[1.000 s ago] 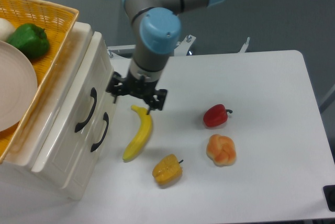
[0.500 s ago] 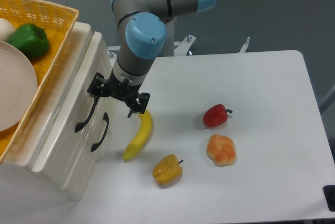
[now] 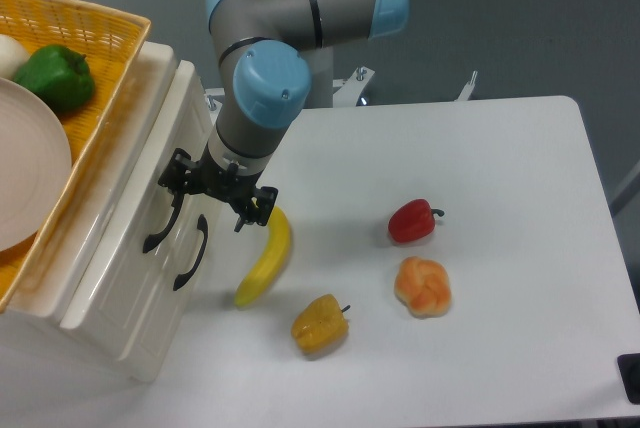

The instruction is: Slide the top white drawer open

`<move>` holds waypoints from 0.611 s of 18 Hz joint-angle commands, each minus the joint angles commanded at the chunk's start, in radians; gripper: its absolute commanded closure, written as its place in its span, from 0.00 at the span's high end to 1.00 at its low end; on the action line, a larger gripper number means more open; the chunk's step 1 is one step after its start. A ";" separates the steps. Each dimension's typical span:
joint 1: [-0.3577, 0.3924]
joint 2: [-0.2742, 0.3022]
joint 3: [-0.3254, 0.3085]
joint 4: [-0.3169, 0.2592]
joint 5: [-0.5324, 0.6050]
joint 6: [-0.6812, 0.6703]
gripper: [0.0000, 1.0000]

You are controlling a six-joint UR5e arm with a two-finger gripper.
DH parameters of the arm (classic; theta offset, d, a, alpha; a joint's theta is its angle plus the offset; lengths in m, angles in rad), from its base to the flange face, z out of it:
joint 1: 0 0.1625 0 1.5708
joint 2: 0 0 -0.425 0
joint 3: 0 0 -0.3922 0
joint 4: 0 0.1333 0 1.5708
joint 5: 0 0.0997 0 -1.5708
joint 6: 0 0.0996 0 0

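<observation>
The small cream-white chest stands at the left. The top white drawer (image 3: 138, 200) is shut, and its curved black handle (image 3: 160, 225) shows on the front. The lower drawer (image 3: 165, 303) has its own black handle (image 3: 190, 252). My gripper (image 3: 214, 197) is open and hangs just in front of the chest. Its left fingertip (image 3: 177, 180) is at the upper end of the top handle and hides that end. I cannot tell whether it touches the handle. Its right fingertip (image 3: 254, 212) is over the top of the banana.
A yellow banana (image 3: 264, 257) lies right of the chest. A yellow pepper (image 3: 320, 324), a red pepper (image 3: 412, 221) and an orange bun-like thing (image 3: 423, 286) lie on the white table (image 3: 500, 168). An orange basket (image 3: 95, 18) on the chest holds a plate (image 3: 30, 173) and a green pepper (image 3: 55, 76).
My gripper has moved left and slightly down, from above the banana to the front of the chest at the top handle. The drawers have not moved.
</observation>
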 joint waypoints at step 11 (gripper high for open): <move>0.000 -0.023 0.003 0.003 0.011 0.000 1.00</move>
